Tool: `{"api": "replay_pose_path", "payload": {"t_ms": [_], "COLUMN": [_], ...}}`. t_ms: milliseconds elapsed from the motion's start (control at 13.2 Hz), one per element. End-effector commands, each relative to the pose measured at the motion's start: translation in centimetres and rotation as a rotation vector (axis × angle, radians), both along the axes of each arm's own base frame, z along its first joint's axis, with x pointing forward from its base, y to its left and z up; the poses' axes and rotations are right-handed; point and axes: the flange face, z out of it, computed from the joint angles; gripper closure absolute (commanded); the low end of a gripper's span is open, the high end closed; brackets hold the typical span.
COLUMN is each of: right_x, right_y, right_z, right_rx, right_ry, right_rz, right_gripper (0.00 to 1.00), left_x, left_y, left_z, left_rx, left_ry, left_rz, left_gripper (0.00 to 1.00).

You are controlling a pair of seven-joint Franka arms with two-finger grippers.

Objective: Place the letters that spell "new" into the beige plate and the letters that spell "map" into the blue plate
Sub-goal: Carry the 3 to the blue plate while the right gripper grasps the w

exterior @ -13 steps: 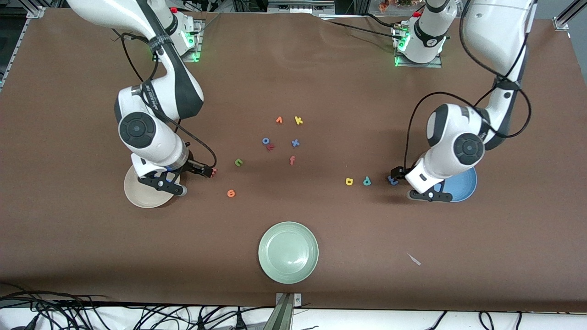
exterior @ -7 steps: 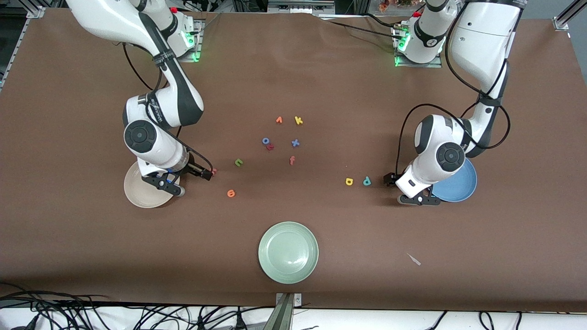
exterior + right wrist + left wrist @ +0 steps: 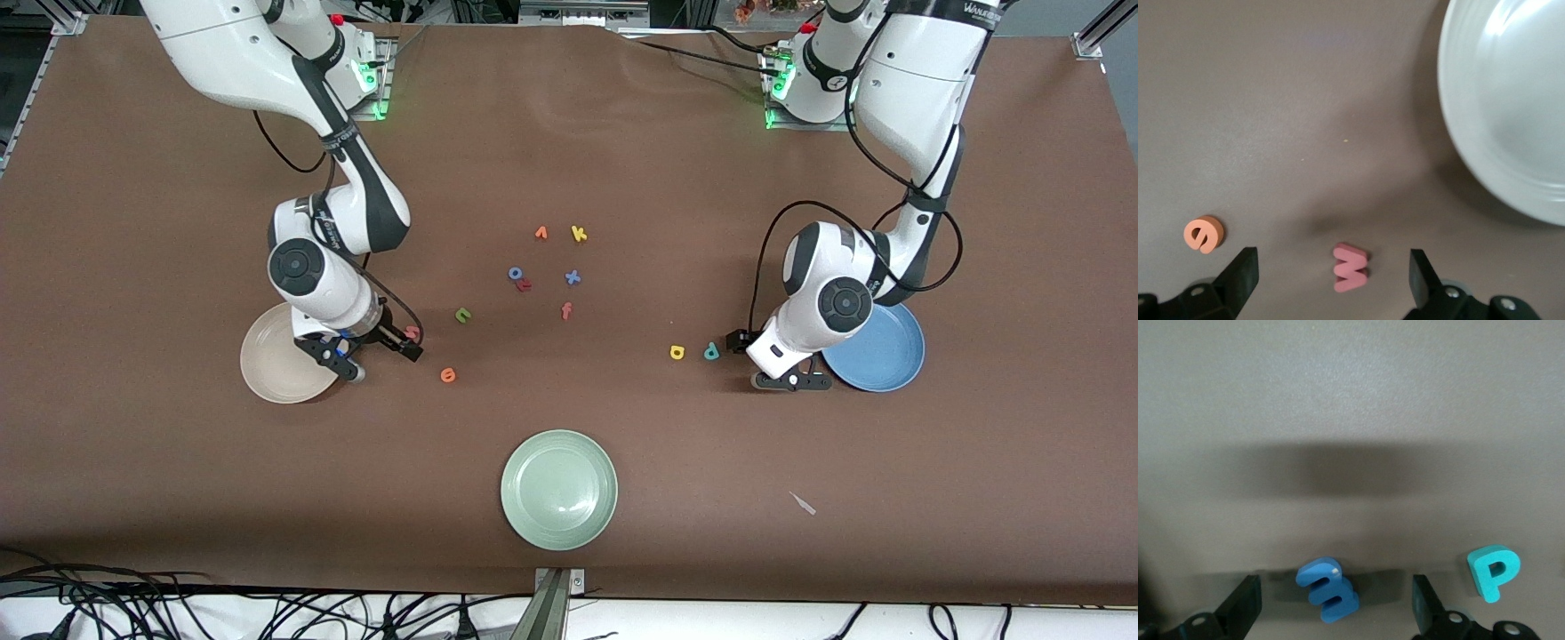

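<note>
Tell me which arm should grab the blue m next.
Left. The left gripper is open with the blue m between its fingers, beside the blue plate. The right gripper straddles the w.

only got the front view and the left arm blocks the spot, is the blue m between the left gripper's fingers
observer: yes, the blue m sits on the table between the open fingers of the left gripper, not gripped.
operator: right side, is the w lined up
observer: the salmon w lies flat between the open fingers of the right gripper, neither finger touching it.
operator: anything in the beige plate
observer: the part of the beige plate that the right wrist view shows holds no letter.
</note>
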Motion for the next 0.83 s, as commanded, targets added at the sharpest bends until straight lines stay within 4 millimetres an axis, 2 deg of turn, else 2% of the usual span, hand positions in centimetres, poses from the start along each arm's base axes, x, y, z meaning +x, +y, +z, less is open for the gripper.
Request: {"api": "replay_pose_path", "payload": {"t_ms": [0,76,227,378,530,605,757], "right_x": [-0.8,-1.1,-1.4,-1.6,-1.8,-1.7,-1.7], "right_y": [1.9,2.5,2.4,2.2,1.7,1.6,0.9], "right_z": [-1.7,-1.8,-2.4,-2.7,-3.1,-3.1,-3.4], "right_rx": [0.021,0.020,0.016,0.013,0.008,0.008,0.003], "right_ry": [-0.029,-0.026,-0.017,-0.012,-0.003,-0.003,0.004], "right_rz": [-0.037,-0.034,-0.032,-0.023,-0.020,-0.017,0.002], "right_gripper": [0.01,0.01,0.08,0.14,0.19,0.22,0.28], "left_x": [-0.4,-0.4,-0.3,-0.3,-0.3,-0.3,0.0], "left_y": [0.2,0.2,0.3,0.3,0.5,0.6,0.9], "left_z": [-0.2,-0.2,-0.1,-0.1,0.0,0.1,1.1], "left_rx": [0.011,0.011,0.011,0.011,0.011,0.011,0.008], "left_ry": [0.005,0.005,0.003,0.003,0.005,0.006,-0.001], "left_rz": [0.005,0.005,0.002,-0.001,0.000,0.000,0.006], "left_gripper": [0.15,0.18,0.38,0.66,0.86,0.91,0.92]}}
